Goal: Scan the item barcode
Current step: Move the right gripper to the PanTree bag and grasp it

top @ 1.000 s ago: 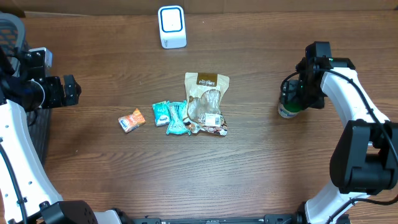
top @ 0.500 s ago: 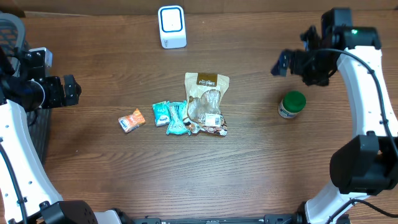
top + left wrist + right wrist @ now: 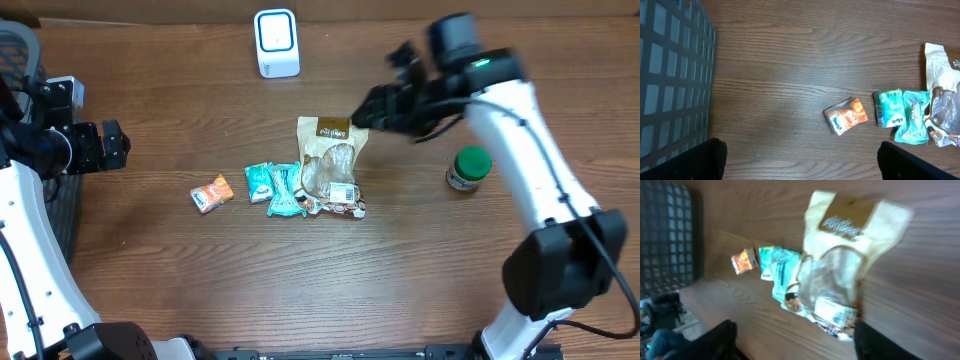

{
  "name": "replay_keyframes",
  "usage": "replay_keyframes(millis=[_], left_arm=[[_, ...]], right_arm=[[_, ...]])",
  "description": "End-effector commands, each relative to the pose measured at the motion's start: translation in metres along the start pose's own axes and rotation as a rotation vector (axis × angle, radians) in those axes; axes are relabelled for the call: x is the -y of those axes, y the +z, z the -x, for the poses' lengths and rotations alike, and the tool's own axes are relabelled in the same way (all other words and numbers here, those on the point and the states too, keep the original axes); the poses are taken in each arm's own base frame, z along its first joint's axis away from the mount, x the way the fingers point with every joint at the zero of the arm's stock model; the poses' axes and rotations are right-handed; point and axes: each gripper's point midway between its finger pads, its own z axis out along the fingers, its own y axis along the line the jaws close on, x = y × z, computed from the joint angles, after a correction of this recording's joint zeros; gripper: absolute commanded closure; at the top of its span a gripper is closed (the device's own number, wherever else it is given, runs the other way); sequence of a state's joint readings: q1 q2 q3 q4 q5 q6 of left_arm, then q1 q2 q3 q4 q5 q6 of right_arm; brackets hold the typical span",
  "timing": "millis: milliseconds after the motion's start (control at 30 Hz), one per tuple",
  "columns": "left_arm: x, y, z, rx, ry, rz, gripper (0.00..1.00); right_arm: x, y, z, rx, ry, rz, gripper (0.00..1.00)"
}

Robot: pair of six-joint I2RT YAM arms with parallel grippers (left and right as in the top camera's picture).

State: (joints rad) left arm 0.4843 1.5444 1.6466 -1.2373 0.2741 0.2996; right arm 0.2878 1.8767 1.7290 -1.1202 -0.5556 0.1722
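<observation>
Right gripper [image 3: 365, 108], jaws spread and empty, is hovering over the far end of the snack pouch [image 3: 333, 165] lying mid-way across the wooden table [image 3: 450, 280], a light, soft, crinkly bag probably best pinched by its flat sealed header.

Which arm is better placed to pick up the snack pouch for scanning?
Right. The right fingers, open, hang over the snack pouch, which lies in the middle of that wrist view. The left fingers are far off, beside the basket.

Snack bag [image 3: 942, 65] — cropped at right edge
</observation>
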Motion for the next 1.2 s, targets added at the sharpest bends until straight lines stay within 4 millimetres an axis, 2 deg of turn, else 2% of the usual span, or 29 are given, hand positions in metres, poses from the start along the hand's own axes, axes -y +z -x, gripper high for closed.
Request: replay_keyframes(millis=[0,67,167,333,433,567,700,800,967,1167], left_arm=[[0.004,-0.015,0.007,0.049,0.04,0.002,0.01],[0.005,-0.015,0.008,0.05,0.04,0.002,0.0],[0.005,-0.015,0.008,0.05,0.039,0.0,0.0],[0.005,-0.015,0.008,0.053,-0.067,-0.003,0.0],[0.005,-0.015,0.008,0.053,-0.174,-0.005,0.01],[0.005,-0.015,0.008,0.052,-0.271,-0.011,0.0],[0.015,-0.015,0.011,0.061,-0.273,-0.068,0.01],[0.02,-0.015,0.013,0.064,-0.266,-0.082,0.01],[0.038,-0.011,0.017,0.061,-0.181,-0.108,0.0],[0.076,-0.005,0.023,0.062,-0.07,-0.157,0.02]], right_arm=[[-0.011,0.033,-0.019,-0.025,0.079,-0.083,0.46],[-0.023,0.052,-0.028,-0.035,0.078,-0.084,0.6],[-0.032,0.079,-0.041,-0.022,0.098,-0.125,0.73],[-0.036,0.115,-0.06,0.013,0.107,-0.168,0.85],[-0.037,0.131,-0.072,0.007,0.081,-0.155,0.86],[-0.023,0.14,-0.078,0.02,0.106,-0.183,0.85],[-0.005,0.146,-0.079,0.052,0.113,-0.233,0.83],[0.001,0.153,-0.079,0.061,0.115,-0.237,0.83],[0.001,0.176,-0.073,0.066,0.117,-0.194,0.83],[0.006,0.178,-0.074,0.063,0.122,-0.209,0.83]])
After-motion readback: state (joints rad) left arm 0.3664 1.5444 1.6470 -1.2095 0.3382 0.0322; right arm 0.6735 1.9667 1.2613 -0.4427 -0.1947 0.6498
